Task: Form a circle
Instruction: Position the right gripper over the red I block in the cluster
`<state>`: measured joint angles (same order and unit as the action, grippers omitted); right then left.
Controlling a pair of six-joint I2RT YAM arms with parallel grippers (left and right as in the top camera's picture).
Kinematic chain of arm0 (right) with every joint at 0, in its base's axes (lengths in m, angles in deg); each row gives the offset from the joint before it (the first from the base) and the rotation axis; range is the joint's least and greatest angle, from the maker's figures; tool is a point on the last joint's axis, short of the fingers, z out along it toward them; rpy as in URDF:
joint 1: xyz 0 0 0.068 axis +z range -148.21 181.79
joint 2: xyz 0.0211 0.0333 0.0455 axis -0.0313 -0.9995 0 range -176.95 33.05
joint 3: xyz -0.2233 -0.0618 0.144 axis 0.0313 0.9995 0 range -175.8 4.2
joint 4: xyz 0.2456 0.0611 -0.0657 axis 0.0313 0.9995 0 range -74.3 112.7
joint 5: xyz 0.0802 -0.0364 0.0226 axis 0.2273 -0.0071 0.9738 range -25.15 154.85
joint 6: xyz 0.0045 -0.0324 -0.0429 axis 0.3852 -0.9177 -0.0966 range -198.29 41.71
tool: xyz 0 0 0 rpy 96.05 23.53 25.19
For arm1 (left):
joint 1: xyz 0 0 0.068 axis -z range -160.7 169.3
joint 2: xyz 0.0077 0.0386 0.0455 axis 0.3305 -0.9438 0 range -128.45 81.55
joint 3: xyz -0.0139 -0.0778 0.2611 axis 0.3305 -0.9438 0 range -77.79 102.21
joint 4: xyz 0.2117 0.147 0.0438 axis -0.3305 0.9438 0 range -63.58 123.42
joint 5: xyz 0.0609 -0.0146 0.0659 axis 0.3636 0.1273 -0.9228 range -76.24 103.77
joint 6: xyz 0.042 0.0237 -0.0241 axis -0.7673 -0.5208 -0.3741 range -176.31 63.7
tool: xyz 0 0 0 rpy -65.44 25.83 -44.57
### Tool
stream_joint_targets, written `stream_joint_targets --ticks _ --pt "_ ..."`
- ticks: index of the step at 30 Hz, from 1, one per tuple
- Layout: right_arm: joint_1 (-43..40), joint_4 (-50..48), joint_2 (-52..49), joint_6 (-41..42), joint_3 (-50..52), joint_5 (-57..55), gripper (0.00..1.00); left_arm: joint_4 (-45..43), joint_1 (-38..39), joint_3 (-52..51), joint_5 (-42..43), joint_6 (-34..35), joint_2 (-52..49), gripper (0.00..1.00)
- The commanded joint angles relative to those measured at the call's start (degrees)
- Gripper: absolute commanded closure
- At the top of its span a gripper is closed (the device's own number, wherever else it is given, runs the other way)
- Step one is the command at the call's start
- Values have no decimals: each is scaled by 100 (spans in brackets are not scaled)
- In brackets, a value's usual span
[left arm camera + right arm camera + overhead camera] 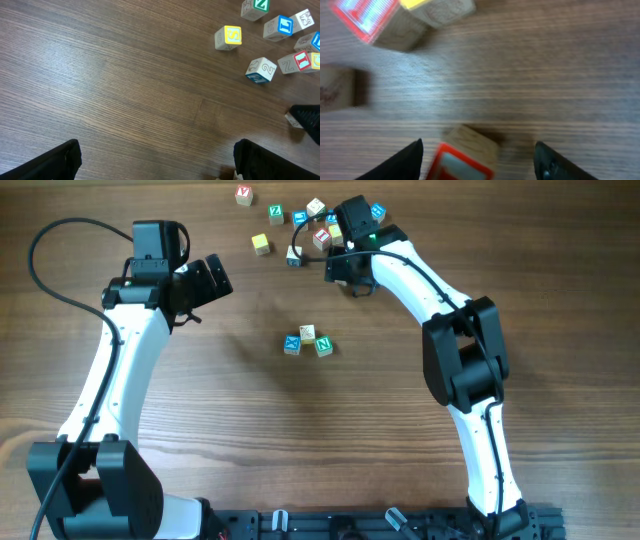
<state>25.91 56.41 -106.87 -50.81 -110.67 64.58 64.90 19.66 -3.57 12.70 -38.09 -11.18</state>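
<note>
The right claw (477, 150) stands wide astride a red-faced cube (464, 162) near the far edge of the tabletop (240, 420); the left claw (157, 155) gapes empty. The circle (307, 341), only three cubes mid-tabletop, likely needs this one: close squarely, then carry.

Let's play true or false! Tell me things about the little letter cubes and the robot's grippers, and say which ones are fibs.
1. A blue-faced cube, a cream cube and a green-faced cube sit close together mid-table. True.
2. That group already has five cubes. False: only three are there.
3. The left gripper holds a cube. False: it is open and empty.
4. The right gripper is open over a red-faced cube. True.
</note>
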Motion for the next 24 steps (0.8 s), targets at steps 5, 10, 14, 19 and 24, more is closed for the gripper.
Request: stream_joint_targets --ticks 5,10,14,19,24 --pt "39 -11 -144 570 20 -420 55 -11 -22 0 -52 48 -17 0" --pt "46 9 -4 575 13 -424 62 -11 -22 0 -52 48 -17 0" --pt "46 -9 195 544 13 -601 55 -13 -22 0 -52 48 -17 0" --pt "42 7 203 236 13 -684 50 -11 -22 0 -52 46 -17 0" --pt "42 -52 203 101 13 -680 72 -11 -22 0 -52 48 -17 0"
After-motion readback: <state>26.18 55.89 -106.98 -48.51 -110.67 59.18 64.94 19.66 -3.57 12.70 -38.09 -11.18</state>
